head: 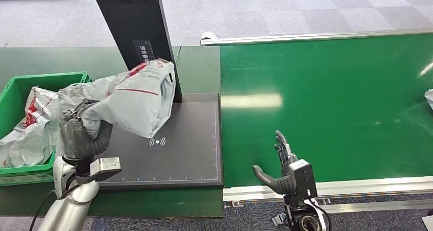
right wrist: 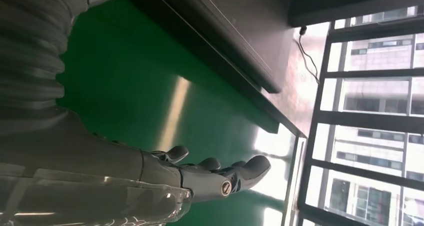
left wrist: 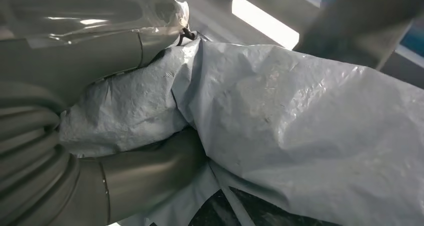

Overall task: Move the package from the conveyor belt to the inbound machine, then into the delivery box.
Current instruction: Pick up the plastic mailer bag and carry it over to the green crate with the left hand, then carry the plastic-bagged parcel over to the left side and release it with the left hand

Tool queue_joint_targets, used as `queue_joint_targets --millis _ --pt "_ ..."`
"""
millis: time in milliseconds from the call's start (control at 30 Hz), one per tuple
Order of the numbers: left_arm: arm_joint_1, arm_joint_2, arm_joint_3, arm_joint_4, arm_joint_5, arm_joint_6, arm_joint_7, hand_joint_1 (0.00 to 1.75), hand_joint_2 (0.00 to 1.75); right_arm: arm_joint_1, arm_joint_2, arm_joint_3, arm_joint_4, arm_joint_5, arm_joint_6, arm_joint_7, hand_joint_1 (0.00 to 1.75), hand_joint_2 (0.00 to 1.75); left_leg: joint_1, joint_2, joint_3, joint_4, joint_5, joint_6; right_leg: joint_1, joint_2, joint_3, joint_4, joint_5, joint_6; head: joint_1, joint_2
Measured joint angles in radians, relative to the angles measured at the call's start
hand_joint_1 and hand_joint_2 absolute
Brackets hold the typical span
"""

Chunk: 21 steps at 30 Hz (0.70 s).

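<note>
I am gripping the package [head: 134,95] in my left hand [head: 76,134], above the inbound machine [head: 194,154]. My right hand [head: 283,167] is hanging released. The slack bag could be slipping free.

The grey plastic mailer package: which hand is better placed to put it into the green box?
Left. The left hand already holds the grey package beside the green box; the right hand is open over the green conveyor belt.

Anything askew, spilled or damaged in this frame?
Nothing stands out. The left hand holds a crumpled grey package above the scanner pad. The bin holds other packages, none spilled. The right hand is open over the green belt.
</note>
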Motion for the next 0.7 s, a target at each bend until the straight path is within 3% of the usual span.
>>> queue_joint_targets --millis 167,333,567,700 --pt "-0.012 0.003 0.032 -0.037 -0.047 0.066 0.018 1.75 1.75 -0.001 0.008 0.014 0.032 -0.002 0.001 0.004 0.00 1.75 0.000 0.000 0.000 0.000 0.000 0.000 0.000 0.000 0.000 0.000 0.000 0.000 0.000 0.000" --pt "-0.110 0.020 0.121 0.006 -0.216 0.095 0.135 1.75 1.75 -0.005 0.016 0.013 0.046 -0.001 0.000 0.014 0.00 1.75 0.000 0.000 0.000 0.000 0.000 0.000 0.000 0.000 0.000 0.000 0.000 0.000 0.000 0.000" --pt "-0.309 0.121 0.292 0.334 -0.361 0.095 0.186 1.75 1.75 -0.016 0.016 0.008 0.053 -0.006 0.000 0.025 0.00 1.75 0.002 0.001 0.001 0.000 0.001 -0.001 0.002 0.001 0.000 0.001 0.001 -0.001 0.000 0.000" --pt "-0.374 0.176 0.382 0.529 -0.415 0.095 0.195 1.75 1.75 -0.013 0.016 0.007 0.053 -0.013 -0.001 0.026 0.00 1.75 0.002 0.004 0.000 0.000 0.001 -0.002 0.002 0.004 -0.001 0.001 0.000 -0.001 0.000 0.000"
